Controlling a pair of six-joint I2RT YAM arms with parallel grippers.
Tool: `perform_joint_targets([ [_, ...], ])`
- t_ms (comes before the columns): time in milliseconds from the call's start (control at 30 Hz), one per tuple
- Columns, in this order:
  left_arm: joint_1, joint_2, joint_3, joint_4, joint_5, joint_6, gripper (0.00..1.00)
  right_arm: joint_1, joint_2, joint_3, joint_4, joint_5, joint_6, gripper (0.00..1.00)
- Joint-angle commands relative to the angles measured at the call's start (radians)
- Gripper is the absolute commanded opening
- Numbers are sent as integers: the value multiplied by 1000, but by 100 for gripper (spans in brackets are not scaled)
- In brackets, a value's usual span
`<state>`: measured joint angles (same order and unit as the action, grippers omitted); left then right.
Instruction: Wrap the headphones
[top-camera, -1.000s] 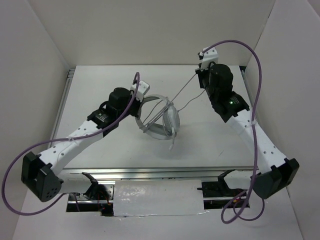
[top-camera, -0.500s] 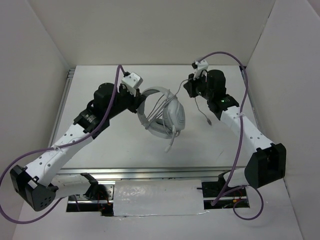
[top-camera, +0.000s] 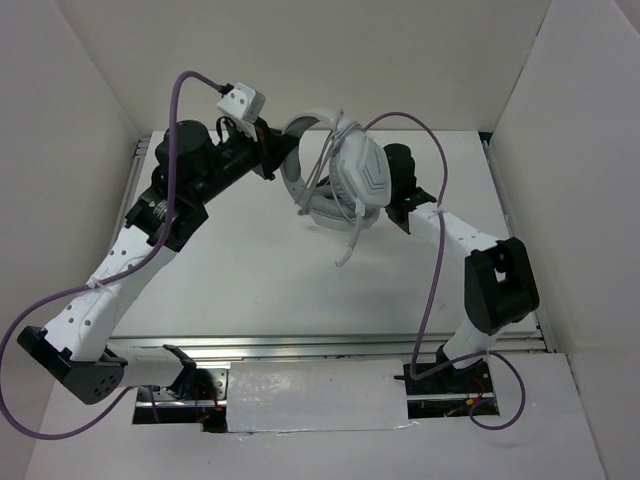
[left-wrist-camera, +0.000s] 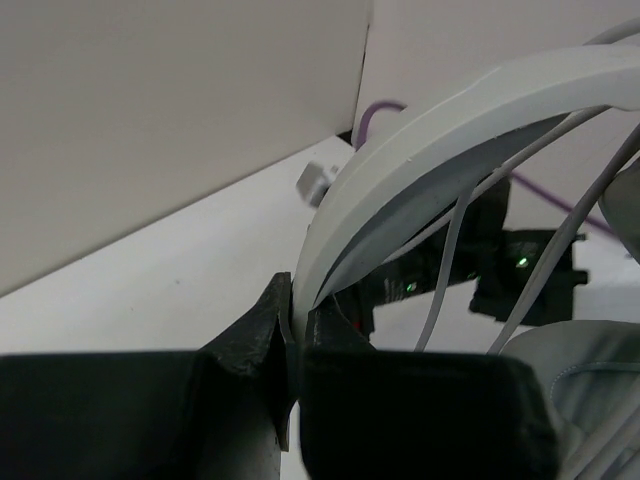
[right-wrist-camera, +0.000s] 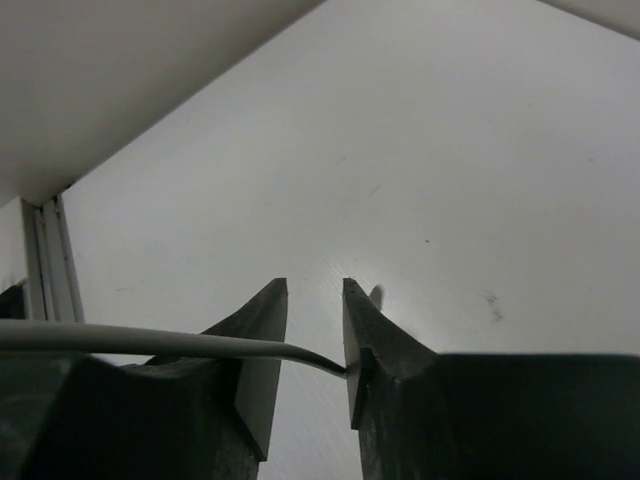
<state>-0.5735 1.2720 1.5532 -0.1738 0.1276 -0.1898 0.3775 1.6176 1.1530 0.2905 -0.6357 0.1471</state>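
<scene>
The headphones (top-camera: 360, 178) hang in the air above the back of the table, ear cup facing the top camera and mic boom (top-camera: 349, 246) pointing down. My left gripper (top-camera: 283, 150) is shut on the headband (left-wrist-camera: 450, 110), which rises from between its fingers (left-wrist-camera: 297, 300). Thin grey cable strands (left-wrist-camera: 445, 270) cross inside the headband. My right gripper (right-wrist-camera: 315, 290) is open. The cable (right-wrist-camera: 150, 340) lies over its left finger and ends against the inner face of the right finger (right-wrist-camera: 365, 340). In the top view the ear cup hides the right gripper.
White walls close in the table (top-camera: 250, 270) on three sides. A metal rail (top-camera: 135, 160) runs along the left edge. Purple arm cables (top-camera: 430, 290) loop beside both arms. A white taped panel (top-camera: 315, 395) lies at the near edge.
The left arm has lifted the headphones up and toward the back. The right arm swung left behind the ear cup, and its jaws parted from shut.
</scene>
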Motion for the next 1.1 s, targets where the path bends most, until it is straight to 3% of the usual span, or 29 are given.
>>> perform_joint_targets([
  [0,3,3,117,80,20,-79,0,38,54,53,177,-81,63,38],
  [400,4,33,254,43,-46,-86,0,130,292,154,367,-84,207,45],
  [767,8,26,298,57,-167,-80,0,195,235,-62,444,-91,233,45],
  [833,8,33,304,56,-180,-79,0,208,235,-78,453,-88,238,41],
  [967,9,44,312,56,-230,-88,0,221,216,-108,478,-68,258,10],
  [1067,9,50,303,59,-313,-108,0,228,170,-173,518,-55,290,7],
])
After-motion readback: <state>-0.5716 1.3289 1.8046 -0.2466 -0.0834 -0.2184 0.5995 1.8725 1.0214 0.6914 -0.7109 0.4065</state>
